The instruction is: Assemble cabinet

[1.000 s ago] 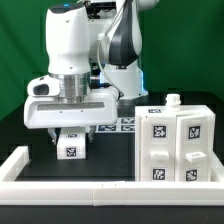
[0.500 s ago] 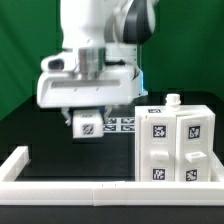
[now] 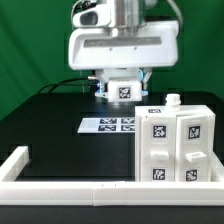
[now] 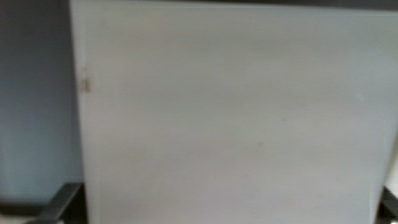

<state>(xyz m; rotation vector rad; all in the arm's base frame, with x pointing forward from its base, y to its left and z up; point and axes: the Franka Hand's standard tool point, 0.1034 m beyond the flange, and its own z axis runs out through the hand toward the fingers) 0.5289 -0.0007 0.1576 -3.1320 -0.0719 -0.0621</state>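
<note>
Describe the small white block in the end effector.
Small, boxy, matte white block, plastic-looking, one square black-and-white tag on its facing side. It hangs upright, clamped in the end effector, clear of the black table, appearing above the marker board in the exterior view. Nothing else touches it.

Plain white panel (image 4: 231,100) fills the view — blurred, probably a cabinet part.
</note>
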